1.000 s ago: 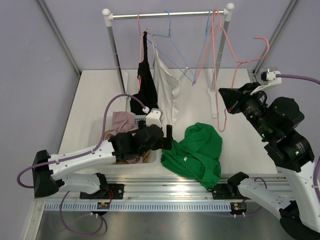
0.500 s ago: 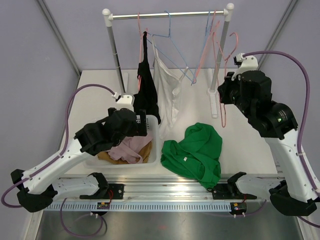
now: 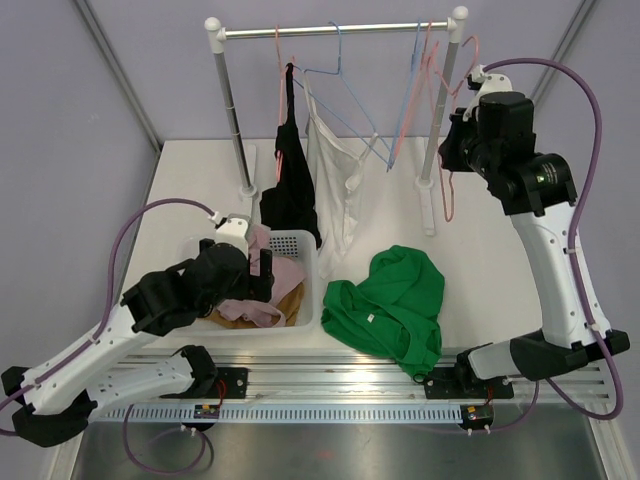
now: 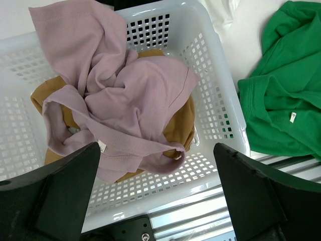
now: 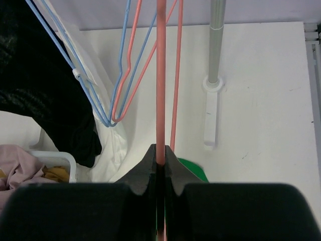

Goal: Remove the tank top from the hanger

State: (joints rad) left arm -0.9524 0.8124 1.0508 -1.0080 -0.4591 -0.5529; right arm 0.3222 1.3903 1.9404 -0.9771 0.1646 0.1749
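Note:
A black tank top [image 3: 290, 170] and a white tank top [image 3: 332, 180] hang on hangers from the rail [image 3: 330, 30]. The white one is on a blue hanger [image 3: 345, 100]. My right gripper [image 3: 452, 158] is shut on an empty pink hanger [image 3: 447, 205] and holds it high beside the rack's right post. In the right wrist view the jaws [image 5: 160, 150] pinch the hanger's pink wire [image 5: 161, 75]. My left gripper [image 3: 263, 272] is open and empty above the white basket [image 3: 308, 292]. The left wrist view shows its fingers [image 4: 156, 146] spread over a mauve garment [image 4: 125, 90].
A green garment [image 3: 395, 300] lies crumpled on the table right of the basket. The basket [image 4: 220, 90] also holds a mustard garment [image 4: 183, 120]. More empty blue and pink hangers [image 3: 415, 90] hang near the right post [image 3: 435, 130].
My left gripper has drawn back left above the basket. My right arm has moved the pink hanger down and back toward the rail.

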